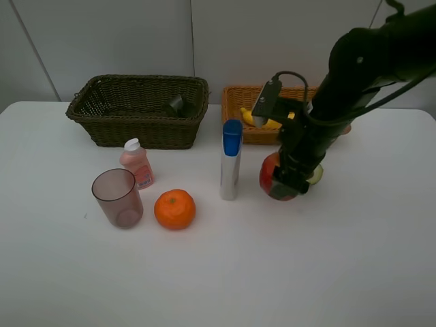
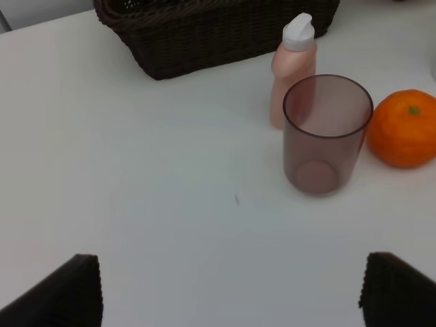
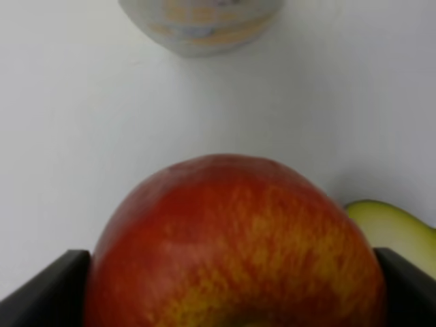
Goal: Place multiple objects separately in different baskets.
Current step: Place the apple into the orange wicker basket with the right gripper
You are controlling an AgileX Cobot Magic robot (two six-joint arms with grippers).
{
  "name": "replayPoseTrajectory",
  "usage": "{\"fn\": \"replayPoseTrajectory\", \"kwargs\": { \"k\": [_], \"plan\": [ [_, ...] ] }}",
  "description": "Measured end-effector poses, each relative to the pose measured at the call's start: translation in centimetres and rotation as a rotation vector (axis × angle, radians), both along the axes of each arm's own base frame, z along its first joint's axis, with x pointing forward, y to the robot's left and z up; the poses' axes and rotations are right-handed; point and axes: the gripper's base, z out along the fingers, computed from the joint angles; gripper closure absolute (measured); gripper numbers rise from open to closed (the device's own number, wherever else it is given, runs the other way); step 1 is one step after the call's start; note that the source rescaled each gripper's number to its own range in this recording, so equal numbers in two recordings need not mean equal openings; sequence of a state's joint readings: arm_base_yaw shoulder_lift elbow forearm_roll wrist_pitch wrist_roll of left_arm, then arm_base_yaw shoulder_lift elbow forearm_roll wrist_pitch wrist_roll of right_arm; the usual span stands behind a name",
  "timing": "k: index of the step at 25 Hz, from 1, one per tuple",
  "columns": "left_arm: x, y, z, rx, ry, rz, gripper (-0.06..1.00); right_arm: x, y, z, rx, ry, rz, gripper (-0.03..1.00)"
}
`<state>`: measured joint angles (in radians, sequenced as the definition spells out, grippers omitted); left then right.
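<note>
White tabletop [image 1: 225, 272], matte and evenly lit. Behind it, a pale grey panelled wall [image 1: 116, 41] with vertical seams.

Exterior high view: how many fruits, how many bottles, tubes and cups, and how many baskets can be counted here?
Fruit: 4 (apple, orange, banana, avocado half)
Bottles, tube, cup: 4 (pink bottle, dark bottle, tube, cup)
Baskets: 2 (dark basket, tan basket)
Total: 10
</note>
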<state>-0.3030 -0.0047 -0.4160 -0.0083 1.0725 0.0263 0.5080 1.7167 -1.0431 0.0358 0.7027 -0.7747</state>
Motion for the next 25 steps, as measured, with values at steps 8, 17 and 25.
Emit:
{"fn": "replayPoseTrajectory", "kwargs": {
  "k": [8,17,25],
  "plan": [
    [0.0,0.0,0.0,0.0,0.0,0.0,-0.06,1.4,0.5,3.3,-0.002,-0.058,0.019,0.25],
    [0.0,0.0,0.0,0.0,0.0,0.0,-0.06,4.4,-1.1,6.1,0.038,-0.187,-0.051,0.25],
    [0.0,0.0,0.0,0.0,0.0,0.0,-0.06,7.3,-3.8,6.9,0.108,-0.384,-0.143,0.25]
  ]
}}
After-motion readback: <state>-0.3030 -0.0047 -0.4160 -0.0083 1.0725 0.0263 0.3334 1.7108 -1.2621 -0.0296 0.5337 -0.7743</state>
